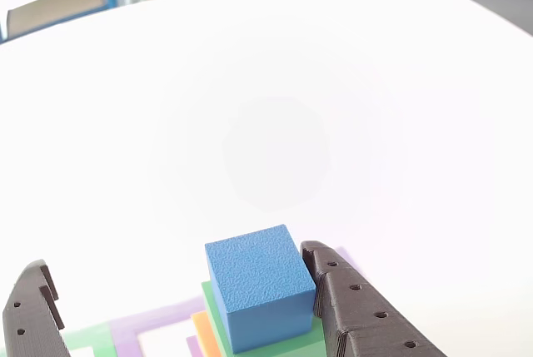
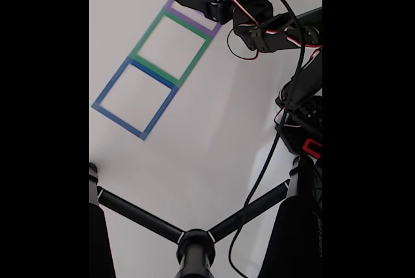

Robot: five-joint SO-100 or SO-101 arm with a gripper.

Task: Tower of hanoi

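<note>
A small blue cube (image 1: 261,285) sits on top of a stack: under it you can see a wider green block (image 1: 275,344), and under that an orange edge (image 1: 205,332) pokes out on the left of the other view. The stack stands inside the purple taped square (image 2: 192,7), the landmark for everything here; in the fixed view that square is the top one of a row of three, with a green square (image 2: 170,46) next below it and a blue square (image 2: 134,97) below that, both with nothing inside. Your gripper (image 1: 179,290) is spread wide around the blue cube. In the other view the right finger (image 1: 354,307) lies against, or just beside, the cube's right face, while the left finger (image 1: 33,311) stands well apart from it, at the far left of the purple square. So the claw is released and holds nothing. In the fixed view the arm (image 2: 272,32) reaches in from the right of the purple square. By my reading, you are at the first step, taking the top, smallest piece off the stack. The next move calls for closing the fingers evenly on the cube's two side faces, without nudging the green block, then lifting straight up before carrying it toward one of the other squares.
</note>
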